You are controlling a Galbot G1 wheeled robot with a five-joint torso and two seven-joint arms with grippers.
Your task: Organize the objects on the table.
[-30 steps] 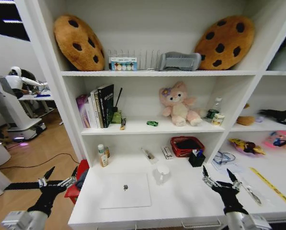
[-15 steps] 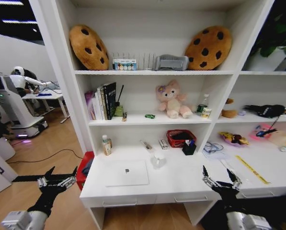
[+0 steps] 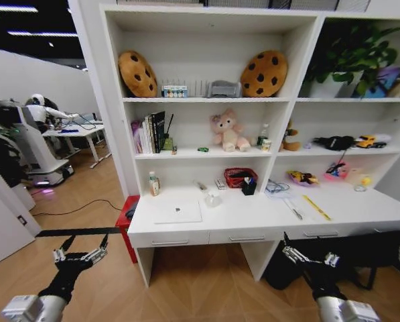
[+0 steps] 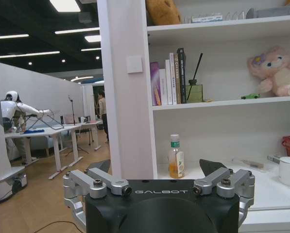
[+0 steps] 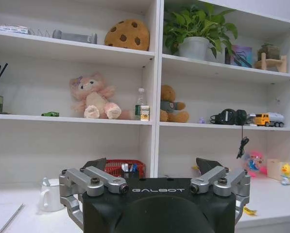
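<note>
Head view: left gripper (image 3: 79, 255) and right gripper (image 3: 305, 257) are held level above table height, short of the table, both spread wide, holding nothing. Beyond them the table (image 3: 253, 219) carries the closed laptop (image 3: 178, 212); above, toy car (image 3: 202, 149) sits shelved.

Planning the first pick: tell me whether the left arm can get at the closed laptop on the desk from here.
Probably not as things stand. The left gripper is held level over the floor, higher than and short of the table, jaws open and empty. The laptop lies closed farther back on top with nothing on it; only the distance stands between.
</note>
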